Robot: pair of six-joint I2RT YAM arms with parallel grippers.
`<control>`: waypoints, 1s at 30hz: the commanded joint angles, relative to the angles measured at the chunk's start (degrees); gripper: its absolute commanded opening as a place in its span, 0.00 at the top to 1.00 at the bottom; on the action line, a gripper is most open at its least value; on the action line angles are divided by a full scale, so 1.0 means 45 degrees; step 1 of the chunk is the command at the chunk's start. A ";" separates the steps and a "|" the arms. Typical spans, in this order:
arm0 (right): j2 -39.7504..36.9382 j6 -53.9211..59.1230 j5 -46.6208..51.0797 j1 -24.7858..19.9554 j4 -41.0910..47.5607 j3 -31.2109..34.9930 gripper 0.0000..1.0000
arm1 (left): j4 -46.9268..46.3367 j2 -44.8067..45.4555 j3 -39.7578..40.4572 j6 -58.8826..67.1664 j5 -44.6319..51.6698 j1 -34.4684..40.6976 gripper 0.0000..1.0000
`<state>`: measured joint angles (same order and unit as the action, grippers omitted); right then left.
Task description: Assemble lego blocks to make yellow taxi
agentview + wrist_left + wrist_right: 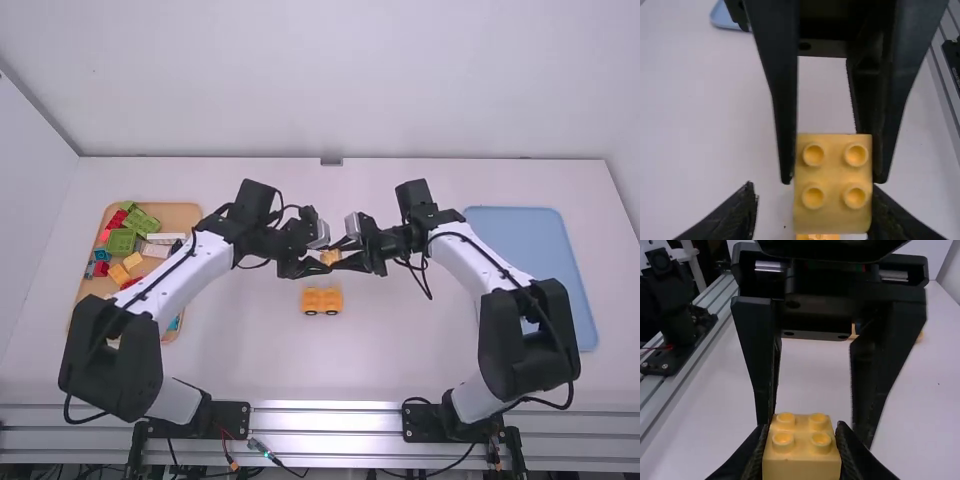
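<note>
In the high view, my left gripper [320, 257] and my right gripper [341, 256] meet above the table, a small yellow block [330, 257] between them. Just nearer the camera, a yellow wheeled car base [321, 300] stands on the table. In the right wrist view my right gripper [801, 442] is shut on the block [801, 462], whose studs are visible. In the left wrist view my left gripper [817, 212] stands open around the studded block [832, 185], with a gap on one side. Part of a yellow piece [817, 237] shows below it.
On the left, a tan tray [182, 215] holds several coloured blocks, among them green, red, white and yellow ones. A blue tray [545, 250] lies on the right, partly behind the right arm.
</note>
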<state>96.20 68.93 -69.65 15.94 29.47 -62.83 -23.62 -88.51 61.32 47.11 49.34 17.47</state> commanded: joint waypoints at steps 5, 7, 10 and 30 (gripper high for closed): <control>-0.0219 -0.0607 -0.0185 0.0131 -0.0321 -0.0121 1.00 | -0.0010 -0.0121 -0.0189 -0.0083 0.0121 -0.0024 0.62; -0.0219 -0.0661 -0.0146 0.0136 -0.0359 -0.0121 0.98 | -0.0005 -0.0121 -0.0189 -0.0068 0.0102 0.0039 0.65; -0.0219 -0.1039 -0.0083 0.0136 -0.0573 -0.0121 0.81 | -0.0005 -0.0121 -0.0189 -0.0039 0.0112 0.0039 0.70; -0.0238 -0.3886 0.1831 -0.0670 -0.1175 -0.0121 0.01 | -0.3322 0.0073 -0.0189 0.3643 -0.4843 -0.0248 0.92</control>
<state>96.18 58.63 -65.06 13.98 24.91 -62.83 -35.90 -88.51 61.32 54.04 32.18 17.39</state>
